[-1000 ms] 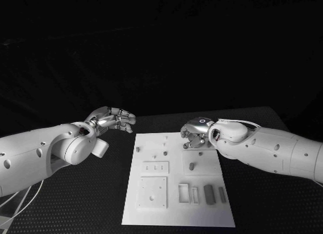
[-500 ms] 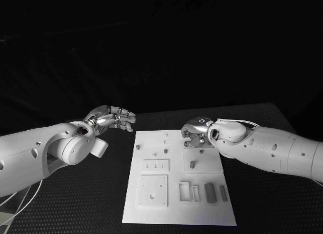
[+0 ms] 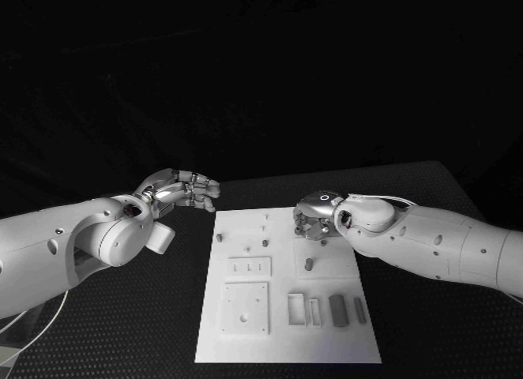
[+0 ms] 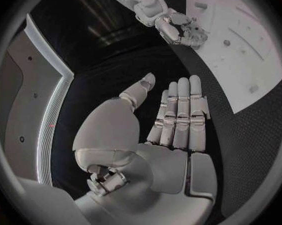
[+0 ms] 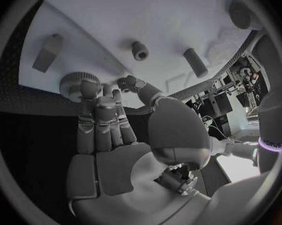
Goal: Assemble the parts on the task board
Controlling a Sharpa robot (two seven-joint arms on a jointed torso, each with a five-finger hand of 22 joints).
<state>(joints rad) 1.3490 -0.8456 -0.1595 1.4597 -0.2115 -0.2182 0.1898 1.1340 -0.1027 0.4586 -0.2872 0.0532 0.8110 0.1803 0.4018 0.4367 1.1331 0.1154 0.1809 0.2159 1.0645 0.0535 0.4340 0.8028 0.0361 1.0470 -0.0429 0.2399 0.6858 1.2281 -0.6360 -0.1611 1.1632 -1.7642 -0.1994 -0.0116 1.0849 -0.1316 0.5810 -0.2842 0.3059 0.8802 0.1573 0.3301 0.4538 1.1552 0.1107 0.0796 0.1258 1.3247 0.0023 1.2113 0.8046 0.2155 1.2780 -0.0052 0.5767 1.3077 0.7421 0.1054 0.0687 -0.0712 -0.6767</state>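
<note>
The white task board (image 3: 245,347) lies in the middle of the black table, and its far part shows in the right wrist view (image 5: 147,15). Grey parts lie near its front right (image 3: 339,310), and short pegs stand further back (image 3: 310,266). My right hand (image 3: 316,216) hangs over the board's back right corner. Its fingertips (image 5: 90,87) touch a round knurled part (image 5: 71,82) at the board's edge, with the thumb close beside them. I cannot tell whether it grips that part. My left hand (image 3: 182,189) hovers off the board's back left corner, fingers straight (image 4: 178,110), holding nothing.
A short peg (image 5: 140,50) and oblong grey parts (image 5: 195,62) stand on the board just beyond my right fingers. Black table (image 3: 444,332) surrounds the board on all sides. The table's far edge runs behind both hands.
The whole picture has shifted a little. Against the board, neither hand has visibly moved, and the right fingers stay at the same corner.
</note>
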